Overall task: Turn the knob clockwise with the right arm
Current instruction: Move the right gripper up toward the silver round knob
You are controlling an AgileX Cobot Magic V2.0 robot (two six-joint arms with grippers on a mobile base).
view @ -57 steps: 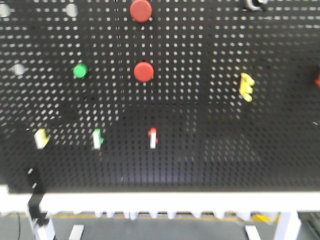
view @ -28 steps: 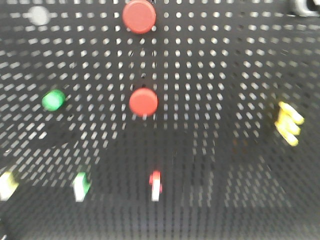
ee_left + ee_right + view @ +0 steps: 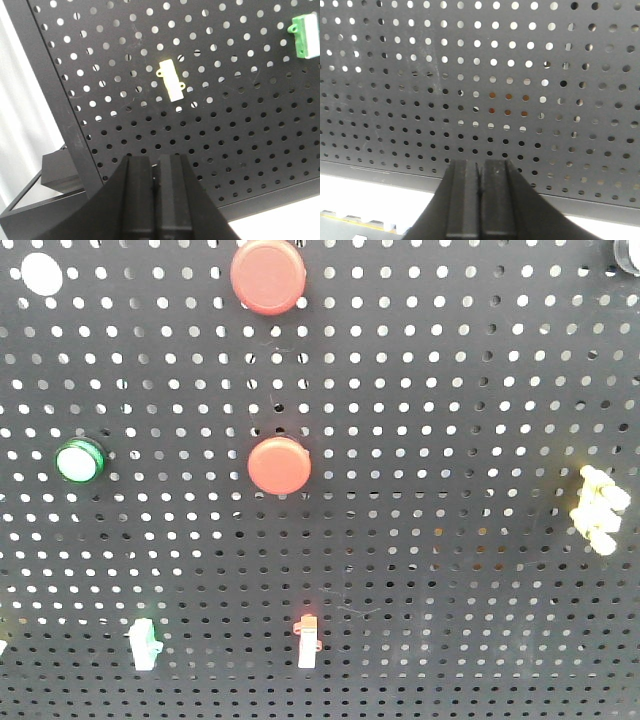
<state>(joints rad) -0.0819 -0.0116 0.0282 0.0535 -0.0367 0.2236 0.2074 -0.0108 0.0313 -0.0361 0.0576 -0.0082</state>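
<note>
A dark round fitting with a pale rim (image 3: 628, 252), cut off by the top right corner of the front view, looks like the knob; most of it is out of view. Neither gripper appears in the front view. In the right wrist view my right gripper (image 3: 480, 165) is shut with nothing between its fingers, pointing at the bare lower part of the black pegboard (image 3: 395, 100). My left gripper (image 3: 156, 162) is also shut and empty, below a small yellow bracket (image 3: 171, 80) on the board.
On the pegboard (image 3: 450, 390) sit two red round buttons (image 3: 267, 275) (image 3: 279, 464), a green button (image 3: 79, 461), a white disc (image 3: 41, 273), a yellow clip (image 3: 598, 508), a green-white switch (image 3: 144, 642) and a red-white switch (image 3: 307, 638). A green block (image 3: 305, 34) shows in the left wrist view.
The front view has closed in on the board: every fitting looks larger and more spread out, and the board's lower edge and white frame have dropped out of view.
</note>
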